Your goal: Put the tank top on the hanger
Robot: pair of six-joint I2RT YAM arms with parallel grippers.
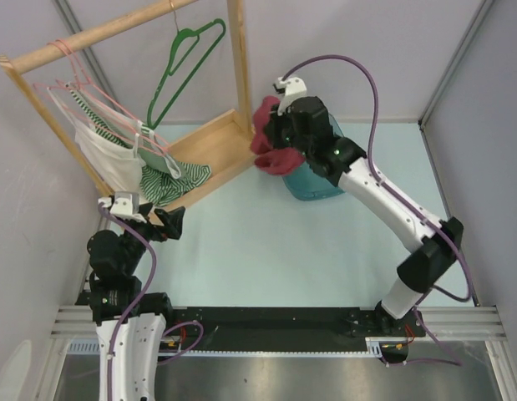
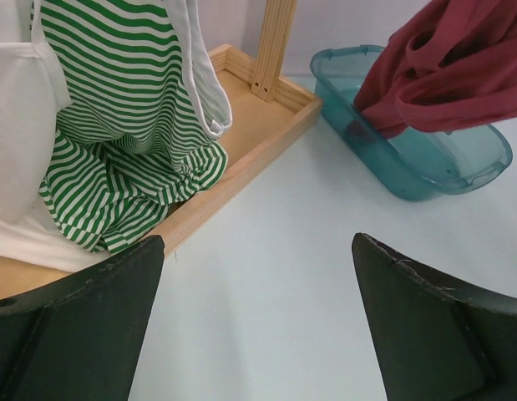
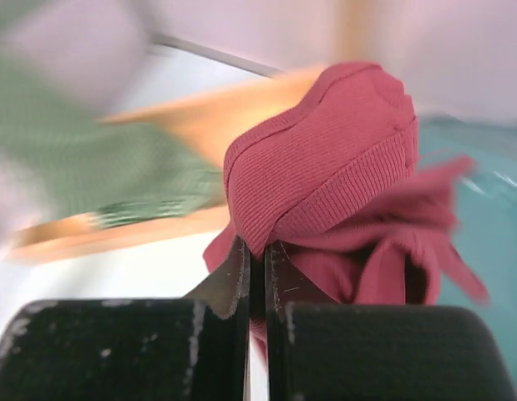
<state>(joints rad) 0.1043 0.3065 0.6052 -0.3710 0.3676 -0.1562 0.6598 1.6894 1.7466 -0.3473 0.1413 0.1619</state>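
The dark red tank top (image 1: 271, 142) hangs bunched from my right gripper (image 1: 279, 125), which is shut on it and holds it above the left end of the teal tub (image 1: 318, 180). In the right wrist view the jaws are pinched on a fold of the tank top (image 3: 325, 167). It also shows in the left wrist view (image 2: 446, 67), over the tub (image 2: 425, 163). The dark green hanger (image 1: 181, 71) hangs by its hook from the wooden rail (image 1: 99, 33), apart from the top. My left gripper (image 1: 162, 224) is open and empty, high over the table (image 2: 258, 251).
A wooden rack with an upright post (image 1: 238, 63) and a base tray (image 1: 212, 154) stands at back left. Pale pink hangers (image 1: 83, 88) carry a white garment (image 1: 108, 154) and a green-and-white striped garment (image 2: 133, 150). Walls close in on both sides.
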